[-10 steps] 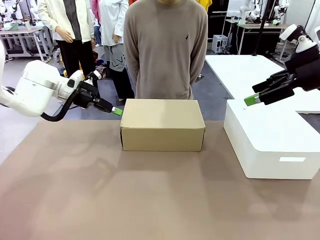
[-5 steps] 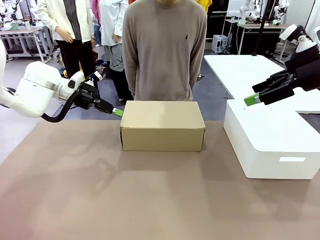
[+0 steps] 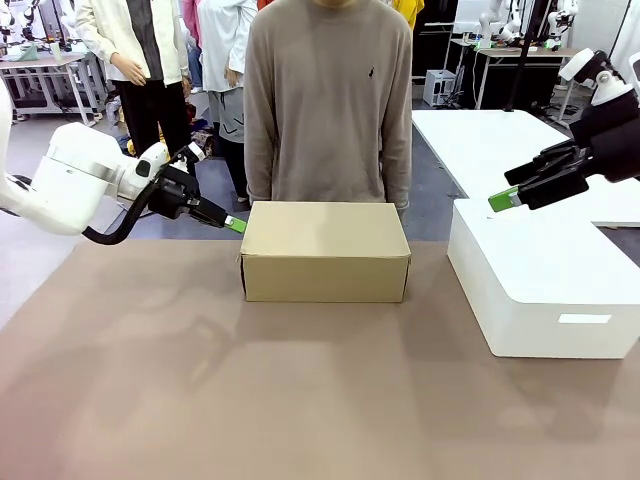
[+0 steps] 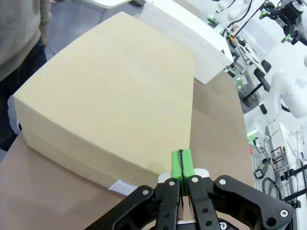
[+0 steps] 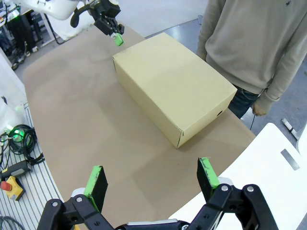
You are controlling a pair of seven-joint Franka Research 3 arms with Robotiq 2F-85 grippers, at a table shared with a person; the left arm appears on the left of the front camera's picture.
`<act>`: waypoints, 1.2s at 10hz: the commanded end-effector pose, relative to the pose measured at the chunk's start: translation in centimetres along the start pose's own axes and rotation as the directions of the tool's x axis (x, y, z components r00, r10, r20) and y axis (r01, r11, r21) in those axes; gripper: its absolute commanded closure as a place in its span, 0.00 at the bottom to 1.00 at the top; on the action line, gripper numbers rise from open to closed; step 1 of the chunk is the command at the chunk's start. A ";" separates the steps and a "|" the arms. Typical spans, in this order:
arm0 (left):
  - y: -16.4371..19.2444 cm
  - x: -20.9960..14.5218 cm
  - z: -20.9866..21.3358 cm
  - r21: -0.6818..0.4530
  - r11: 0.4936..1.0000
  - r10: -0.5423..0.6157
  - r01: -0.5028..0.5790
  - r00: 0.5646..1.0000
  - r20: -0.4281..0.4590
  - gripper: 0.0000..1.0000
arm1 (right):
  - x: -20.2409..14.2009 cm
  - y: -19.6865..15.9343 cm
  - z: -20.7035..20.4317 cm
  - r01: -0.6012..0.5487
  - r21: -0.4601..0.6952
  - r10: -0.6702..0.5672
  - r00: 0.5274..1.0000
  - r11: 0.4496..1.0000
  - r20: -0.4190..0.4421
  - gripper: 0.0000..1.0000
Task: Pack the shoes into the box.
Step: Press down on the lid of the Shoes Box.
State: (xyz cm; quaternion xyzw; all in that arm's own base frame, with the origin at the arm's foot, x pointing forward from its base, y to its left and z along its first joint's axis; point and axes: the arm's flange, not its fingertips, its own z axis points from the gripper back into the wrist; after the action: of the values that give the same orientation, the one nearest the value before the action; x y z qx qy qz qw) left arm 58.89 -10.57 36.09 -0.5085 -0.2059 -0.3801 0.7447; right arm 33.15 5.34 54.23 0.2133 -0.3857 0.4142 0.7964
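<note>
Box lid down mid-worktop, our left gripper pinched empty at its ten o'clock, right gripper wide at three o'clock.

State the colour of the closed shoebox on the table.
Tan cardboard; the shoebox shows best in the right wrist view.

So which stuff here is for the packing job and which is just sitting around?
For the job:
- the box, tan cardboard, closed
- the left gripper, shut, at the box's top left corner
- the right gripper, open, holding nothing

Just sitting around:
- the big white box on the right
- the person standing behind the table
</note>
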 end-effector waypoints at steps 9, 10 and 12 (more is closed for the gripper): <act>-8.0 4.2 4.8 0.246 0.933 -0.106 0.263 0.855 -0.508 0.28 | 8.4 -0.1 -0.1 -0.064 -0.092 0.042 0.973 0.994 -0.228 0.00; -8.9 4.1 5.4 0.271 0.921 -0.087 0.278 0.827 -0.555 0.08 | 10.3 0.0 -0.6 -0.089 -0.111 0.055 0.959 0.990 -0.277 0.00; -10.9 3.5 6.2 0.341 0.889 -0.024 0.307 0.774 -0.633 0.00 | 13.5 0.3 -2.5 -0.128 -0.138 0.075 0.938 0.982 -0.338 0.00</act>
State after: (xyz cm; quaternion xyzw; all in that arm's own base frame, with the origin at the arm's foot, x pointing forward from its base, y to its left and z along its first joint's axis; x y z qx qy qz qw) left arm 54.79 -7.88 47.60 -0.1968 -0.0911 -0.5458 0.8094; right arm 37.91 13.23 62.38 0.0814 -0.3082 0.4590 0.8293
